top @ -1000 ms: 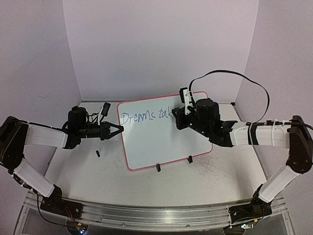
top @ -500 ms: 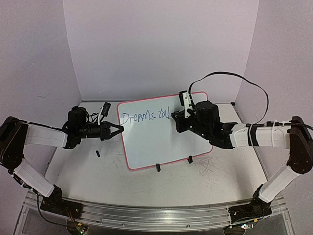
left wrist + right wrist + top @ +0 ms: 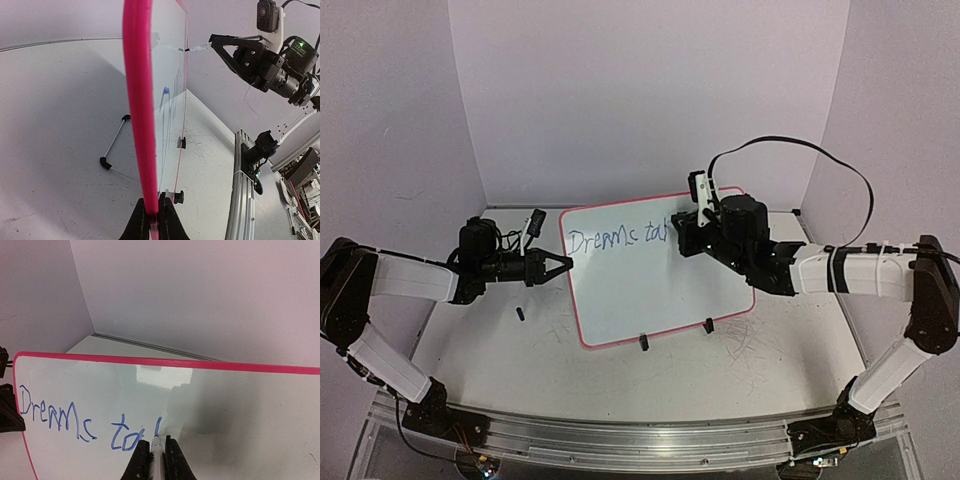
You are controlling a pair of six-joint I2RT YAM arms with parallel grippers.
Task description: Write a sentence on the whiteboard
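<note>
right gripper clamped on the marker, tip on the whiteboard mid-table; left gripper pinches its left rim. "dreams ta" plus one stroke is written, so the sentence looks barely begun, most of the board blank.

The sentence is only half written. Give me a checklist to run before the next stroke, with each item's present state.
1. Board held: left gripper shut on the whiteboard rim, ok.
2. Pen held: right gripper shut on the marker, ok.
3. Marker tip at the end of the blue writing: ok.
4. Bare board right of the writing: ok.
5. Both clip feet on the lower rim: ok.
6. Ink left in the marker: cannot tell.
</note>
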